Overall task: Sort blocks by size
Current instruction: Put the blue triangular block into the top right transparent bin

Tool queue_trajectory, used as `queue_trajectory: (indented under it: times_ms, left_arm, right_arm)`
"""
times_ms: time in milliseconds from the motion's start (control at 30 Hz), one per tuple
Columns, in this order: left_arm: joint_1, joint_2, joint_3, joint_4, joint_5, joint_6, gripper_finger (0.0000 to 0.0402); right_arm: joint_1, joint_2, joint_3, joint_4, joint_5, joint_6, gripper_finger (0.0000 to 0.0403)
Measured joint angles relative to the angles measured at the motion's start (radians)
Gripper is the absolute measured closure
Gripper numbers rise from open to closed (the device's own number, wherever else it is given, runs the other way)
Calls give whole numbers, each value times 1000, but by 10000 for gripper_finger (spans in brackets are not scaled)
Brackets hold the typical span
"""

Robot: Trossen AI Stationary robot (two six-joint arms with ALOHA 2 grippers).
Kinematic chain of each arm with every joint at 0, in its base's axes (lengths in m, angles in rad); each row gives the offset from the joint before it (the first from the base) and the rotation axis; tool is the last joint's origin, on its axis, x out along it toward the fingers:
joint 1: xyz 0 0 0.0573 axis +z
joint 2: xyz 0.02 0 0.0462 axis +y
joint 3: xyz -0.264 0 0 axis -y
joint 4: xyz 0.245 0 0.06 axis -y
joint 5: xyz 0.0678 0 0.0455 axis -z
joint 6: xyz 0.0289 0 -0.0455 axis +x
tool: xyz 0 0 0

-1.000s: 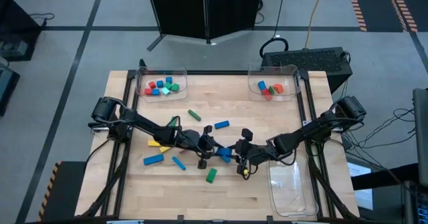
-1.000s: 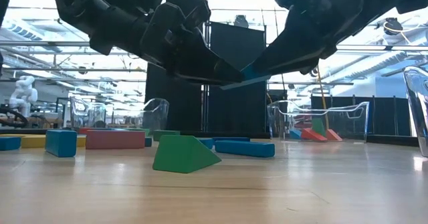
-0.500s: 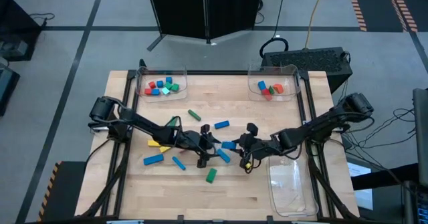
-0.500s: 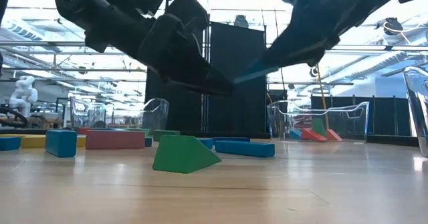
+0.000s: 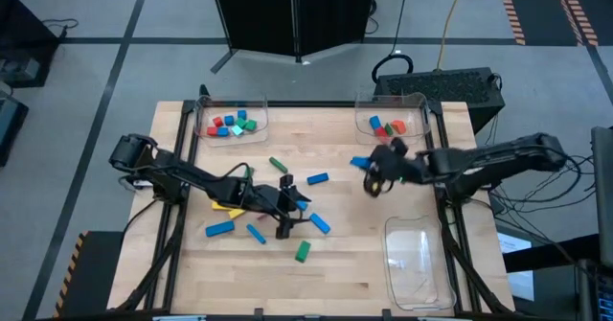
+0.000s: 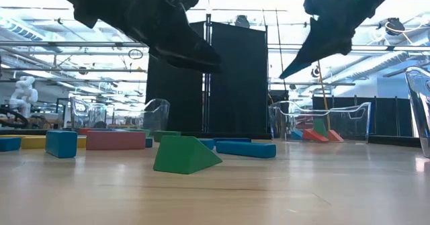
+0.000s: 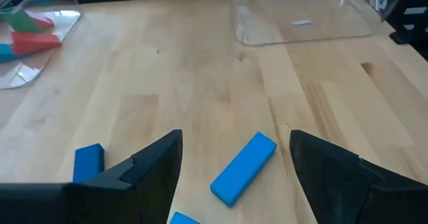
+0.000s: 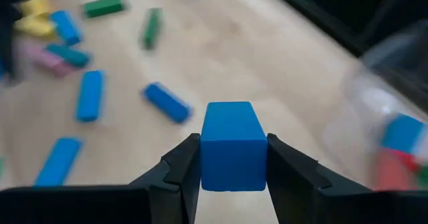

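1. We see a smooth blue block [image 8: 233, 146] with square, flat faces, pinched between the two dark fingers of the right gripper [image 8: 233, 158]. In the high view this gripper [image 5: 370, 174] hangs above the wooden table [image 5: 335, 263], near the clear tray at the far right corner [image 5: 393, 118].
2. That tray holds a few blocks in blue, red and green (their shapes are too small to tell). The far left tray [image 5: 231, 118] holds several more.
3. The other blocks lie loose on the middle of the table: a green wedge [image 6: 185, 155] with a sloped face, a long blue bar [image 7: 244, 168], a short blue piece [image 7: 87, 162], and a red bar [image 6: 115, 140] farther back.
4. The left gripper [image 5: 290, 209] is well above these loose blocks with its fingers spread wide and nothing between them; the blue bar lies on the table under the gap.
5. A third clear tray [image 5: 417, 263], at the near right, is in full view on the table in the high view.
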Motion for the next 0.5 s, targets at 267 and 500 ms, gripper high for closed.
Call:
queue_trajectory:
  times_ms: [267, 500]
  left_arm:
    - [0, 0, 0, -22, -51, -3, 126]
    - [0, 0, 0, -15, -58, 3, 126]
  right_arm:
    - [-346, -59, 13, -153, -223, -13, 273]
    - [-613, 42, 162, -303, -256, -137, 273]
